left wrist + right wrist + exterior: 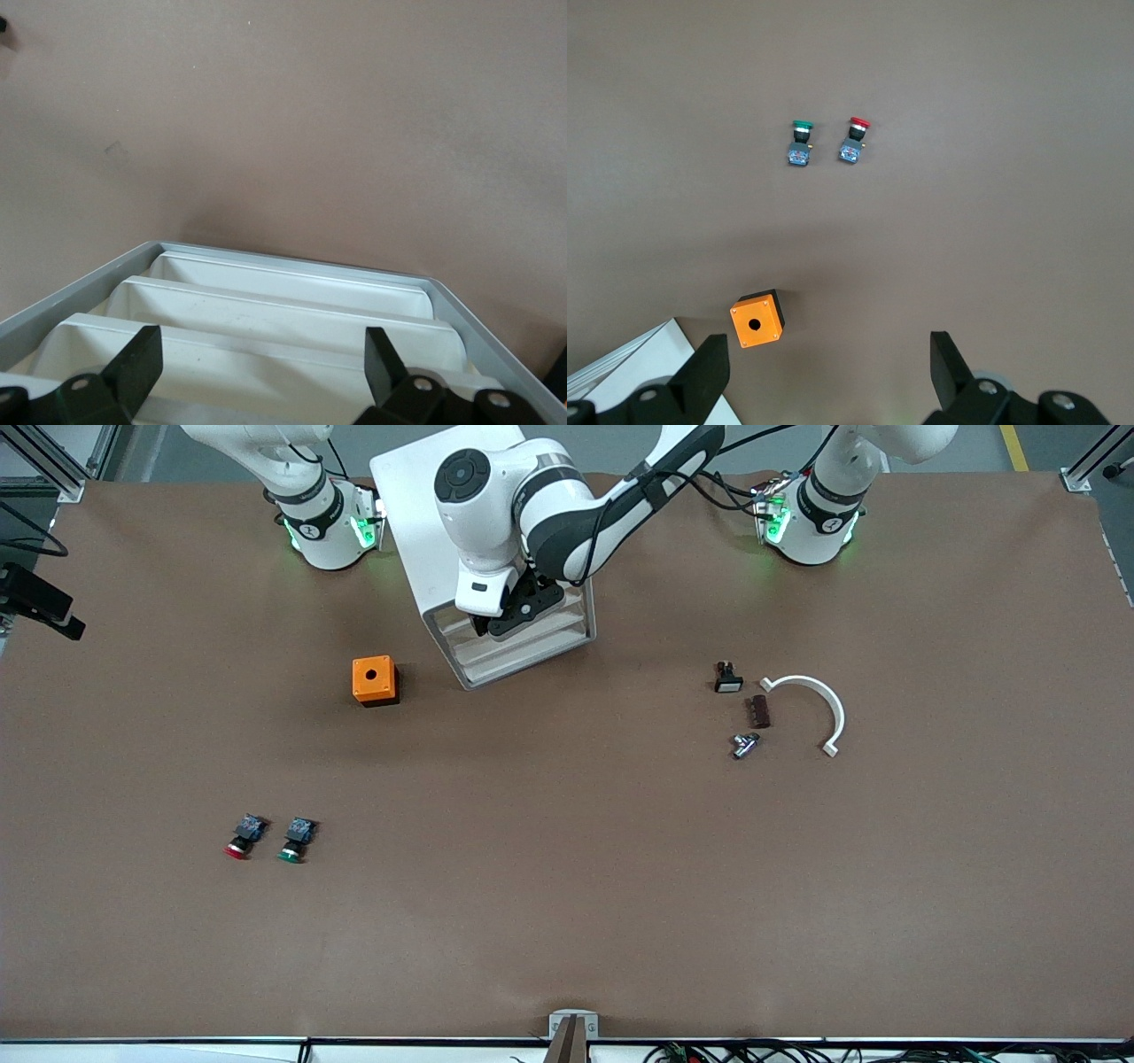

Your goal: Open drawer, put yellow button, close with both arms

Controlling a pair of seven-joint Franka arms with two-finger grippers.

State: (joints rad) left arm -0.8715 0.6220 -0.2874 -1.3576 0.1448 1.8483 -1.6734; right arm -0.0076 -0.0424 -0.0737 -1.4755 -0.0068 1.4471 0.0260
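Front view: the left gripper, on the arm reaching across from the base at this view's right, hangs directly over the cream fronts of the white cabinet, at the level of its uppermost drawer. All four fronts appear flush, none pulled out. Left wrist view: the black fingers of the left gripper stand wide apart with nothing between them, straddling the nearest drawer front; the lower fronts step away beneath it inside the grey frame of the cabinet.

Right wrist view: the right gripper is likewise spread open and empty, held in the air over the table. Far below it and off to one side sits an orange box with a round hole in its top face, beside the cabinet's corner. Well apart from this gripper lie the green-capped button and the red-capped button, side by side, each with a black body and blue rear block.

No yellow-capped button can be made out in any view.
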